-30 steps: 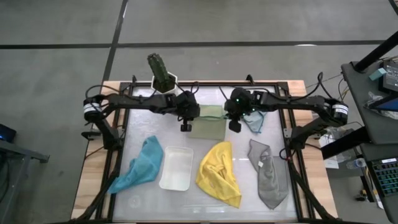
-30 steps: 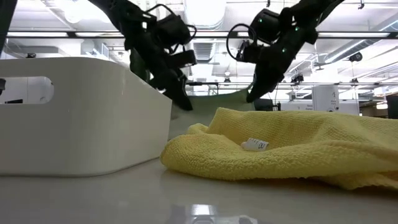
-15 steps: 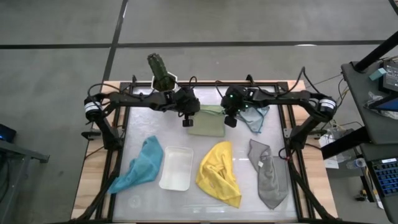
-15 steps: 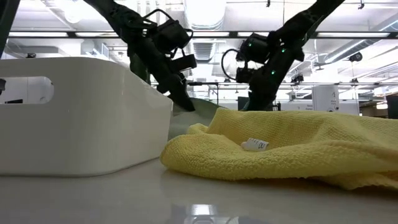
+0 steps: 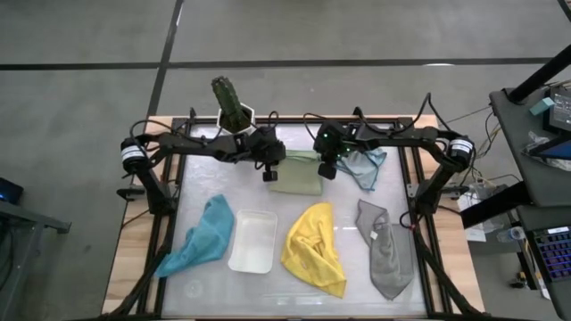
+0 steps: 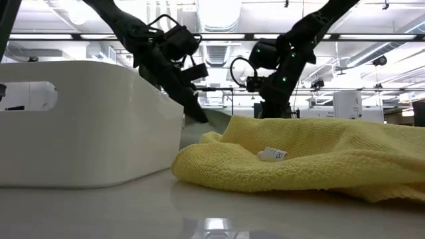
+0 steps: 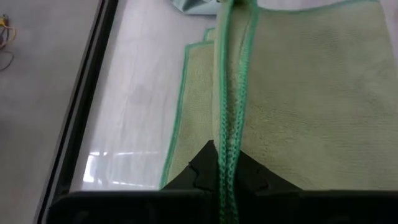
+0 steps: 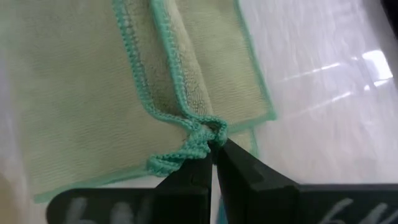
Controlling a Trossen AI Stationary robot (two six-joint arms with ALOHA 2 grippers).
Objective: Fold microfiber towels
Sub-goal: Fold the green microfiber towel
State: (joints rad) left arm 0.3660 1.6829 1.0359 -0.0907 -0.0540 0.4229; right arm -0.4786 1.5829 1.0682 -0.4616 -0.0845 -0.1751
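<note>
Pale green towel pinched by its stitched hem in both clamped grippers, left gripper and right gripper, spanning between them at the far table edge; best lowered evenly, corners matched, before release.

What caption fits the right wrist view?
Right gripper pinching the green towel's stitched edge, shut.

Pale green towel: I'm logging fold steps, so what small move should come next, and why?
Probably lower both held corners onto the layer beneath, then release. The left gripper and right gripper each pinch an edge of the pale green towel, already doubled over itself at the table's far side.
</note>
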